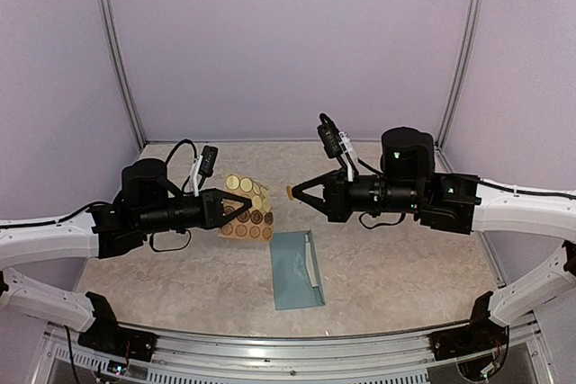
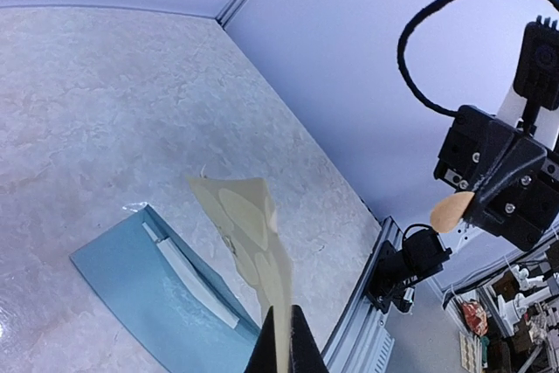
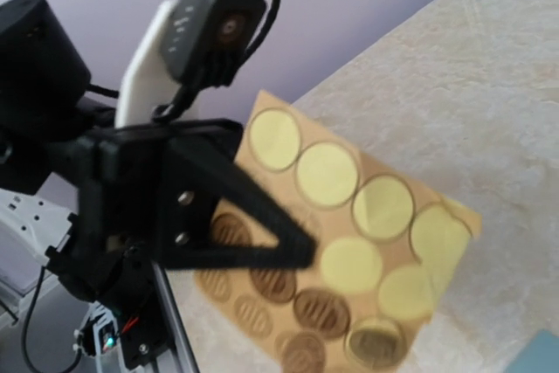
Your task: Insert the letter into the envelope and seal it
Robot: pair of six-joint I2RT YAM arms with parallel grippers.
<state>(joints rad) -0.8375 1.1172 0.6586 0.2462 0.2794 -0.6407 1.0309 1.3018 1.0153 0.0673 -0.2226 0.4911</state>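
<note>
I find no writing, number or brand that I can read. The brown rounds on the sticker sheet (image 3: 367,216) carry dark ridged marks, too blurred to tell as letters. The envelope (image 1: 295,272) and the loose sticker (image 2: 450,211) show me nothing legible.

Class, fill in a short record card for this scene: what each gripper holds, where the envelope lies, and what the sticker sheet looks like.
left gripper: shut on the sticker sheet, held above the table
right gripper: shut on one round sticker, clear of the sheet
envelope: teal, flat on the table, near the front edge between the arms, touched by neither gripper
sheet appearance: tan, rows of round stickers, some pale yellow, some brown
gripper positions: tips face each other, with a gap between them
</note>
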